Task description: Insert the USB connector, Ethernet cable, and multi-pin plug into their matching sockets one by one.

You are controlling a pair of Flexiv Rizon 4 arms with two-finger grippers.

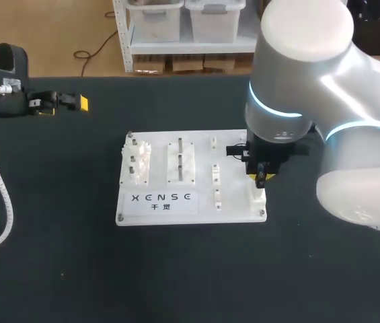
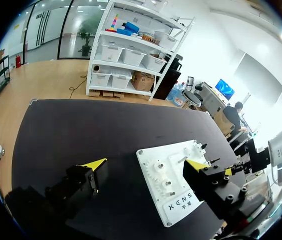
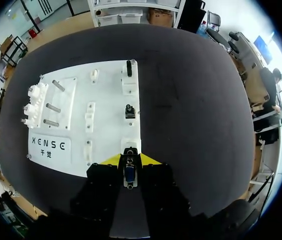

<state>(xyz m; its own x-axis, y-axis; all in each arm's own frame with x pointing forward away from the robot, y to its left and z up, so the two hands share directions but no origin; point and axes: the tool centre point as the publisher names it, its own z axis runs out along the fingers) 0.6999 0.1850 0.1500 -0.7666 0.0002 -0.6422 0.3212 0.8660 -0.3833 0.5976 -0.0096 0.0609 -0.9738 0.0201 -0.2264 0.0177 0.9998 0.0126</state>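
Left end effector fingers spread, right end effector pointing down, clamped on a plug

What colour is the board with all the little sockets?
The board is white, clearest in the right wrist view.

Head view: the right arm covers the far corner of the white board nearest it and whatever sockets lie beneath the right gripper, whose tips barely show. The left arm runs out of view behind its wrist.

Right wrist view: the plug clamped in the gripper hides the spot directly under it. Its pin type is too small to tell.
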